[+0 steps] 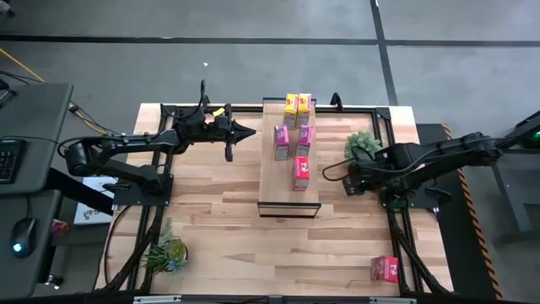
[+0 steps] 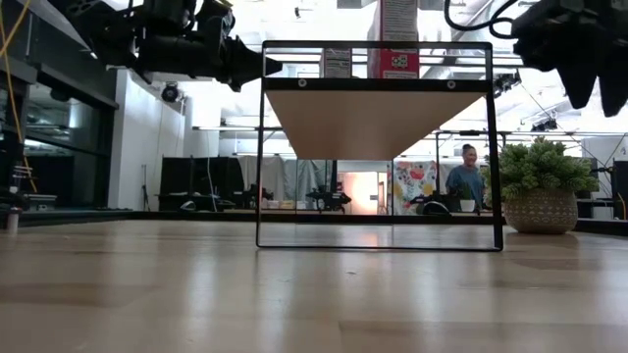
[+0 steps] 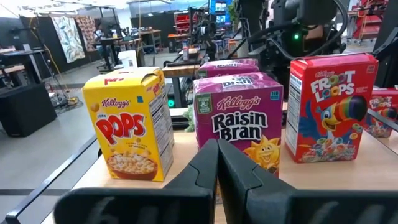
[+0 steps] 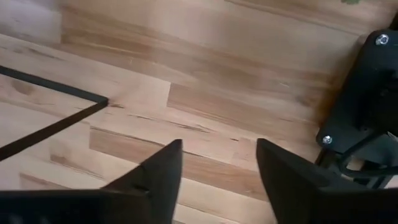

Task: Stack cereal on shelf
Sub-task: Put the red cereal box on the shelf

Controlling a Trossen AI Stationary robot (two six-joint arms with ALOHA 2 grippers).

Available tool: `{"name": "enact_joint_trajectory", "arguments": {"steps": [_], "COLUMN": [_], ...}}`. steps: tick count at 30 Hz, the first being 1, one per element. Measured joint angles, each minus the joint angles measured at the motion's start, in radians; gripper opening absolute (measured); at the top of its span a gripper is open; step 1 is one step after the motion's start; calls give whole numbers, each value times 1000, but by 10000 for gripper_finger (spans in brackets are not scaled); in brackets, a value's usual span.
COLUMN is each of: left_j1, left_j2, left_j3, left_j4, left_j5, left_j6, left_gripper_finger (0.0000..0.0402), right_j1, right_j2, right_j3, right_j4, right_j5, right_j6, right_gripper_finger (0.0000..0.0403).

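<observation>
The shelf (image 1: 289,181), a light-wood plank in a thin black frame, stands mid-table. On its top stand five cereal boxes: two yellow (image 1: 297,104) at the far end, two magenta (image 1: 293,141) in the middle and one red (image 1: 301,173) nearer. In the left wrist view they are the Pops (image 3: 130,124), Raisin Bran (image 3: 239,121) and Froot Loops (image 3: 329,106) boxes. Another red box (image 1: 385,268) stands on the table near the front right corner. My left gripper (image 1: 251,133) is shut, level, left of the shelf, pointing at the boxes. My right gripper (image 4: 217,168) is open, pointing down over bare table right of the shelf.
A potted plant (image 1: 363,143) stands right of the shelf, close to my right arm, and another (image 1: 166,253) at the front left. The shelf's black frame corner (image 4: 102,99) lies near my right gripper. A person (image 2: 469,176) shows in the room beyond.
</observation>
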Motion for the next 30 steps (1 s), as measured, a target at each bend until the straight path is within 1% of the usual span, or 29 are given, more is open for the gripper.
{"name": "enact_joint_trajectory", "arguments": {"steps": [3, 6, 11, 13, 16, 22, 26, 29, 30], "left_j1": [0, 0, 0, 0, 0, 0, 0, 0, 0], "left_j2": [0, 0, 0, 0, 0, 0, 0, 0, 0], "left_j3": [0, 0, 0, 0, 0, 0, 0, 0, -1], "left_j4": [0, 0, 0, 1, 0, 0, -14, -15, -15], "left_j5": [0, 0, 0, 0, 0, 0, 0, 0, 0], "left_j6": [0, 0, 0, -4, -5, -8, -7, -6, -6], "left_gripper_finger": [0, 0, 0, 0, 0, 0, 0, 0, 0], "right_j1": [0, 0, 5, 20, 64, 234, 396, 530, 565], "right_j2": [4, 3, 3, 3, 3, 3, 18, 62, 84], "right_j3": [0, 0, 0, 0, 0, 0, 1, 4, 10], "right_j4": [0, 0, 0, 9, 33, 127, 208, 286, 313], "right_j5": [-30, -64, -104, -127, -158, -232, -217, -202, -207], "right_j6": [0, 3, 63, 111, 223, 503, 748, 910, 940], "right_gripper_finger": [235, 255, 261, 262, 262, 262, 262, 262, 262]}}
